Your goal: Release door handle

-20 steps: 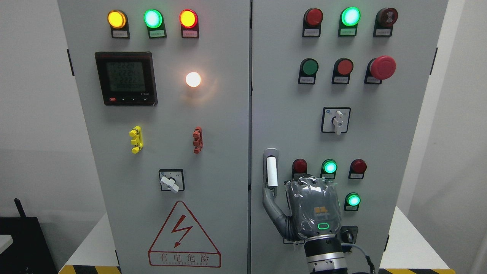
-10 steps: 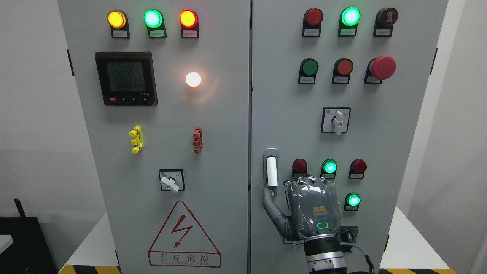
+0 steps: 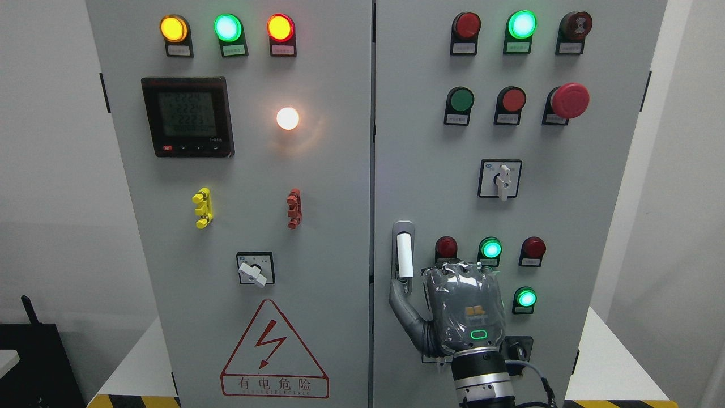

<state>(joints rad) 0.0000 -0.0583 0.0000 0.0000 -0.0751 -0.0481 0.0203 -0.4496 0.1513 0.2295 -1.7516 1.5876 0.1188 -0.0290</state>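
Head view: the right hand (image 3: 461, 314) rests against the cabinet (image 3: 362, 170), back to camera, thumb touching the bottom of the white door handle (image 3: 404, 256) at the right door's left edge; finger grip cannot be told.

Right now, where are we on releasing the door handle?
Done: both cabinet doors look closed, seam flush. In hand: the right hand sits low on the right door, its thumb touching the bottom of the handle; the other fingers are hidden behind the palm, so grip is unclear. Left: lift the thumb off and pull the hand clear. Left hand not in view.
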